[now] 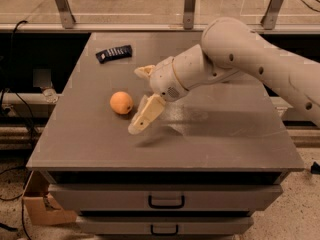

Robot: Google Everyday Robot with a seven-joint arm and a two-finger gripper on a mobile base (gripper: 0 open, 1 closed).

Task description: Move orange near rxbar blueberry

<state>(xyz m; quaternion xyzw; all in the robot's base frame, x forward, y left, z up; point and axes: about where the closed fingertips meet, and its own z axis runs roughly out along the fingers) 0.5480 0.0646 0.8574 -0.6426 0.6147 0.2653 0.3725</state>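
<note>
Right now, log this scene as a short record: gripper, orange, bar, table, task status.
gripper: open, low over the table, just right of the orange, holding nothing
orange: resting on the table, left of centre, not gripped
rxbar blueberry: lying flat near the far left corner, well apart from the orange
table: grey top with drawers underneath
task status: orange not yet beside the rxbar blueberry
</note>
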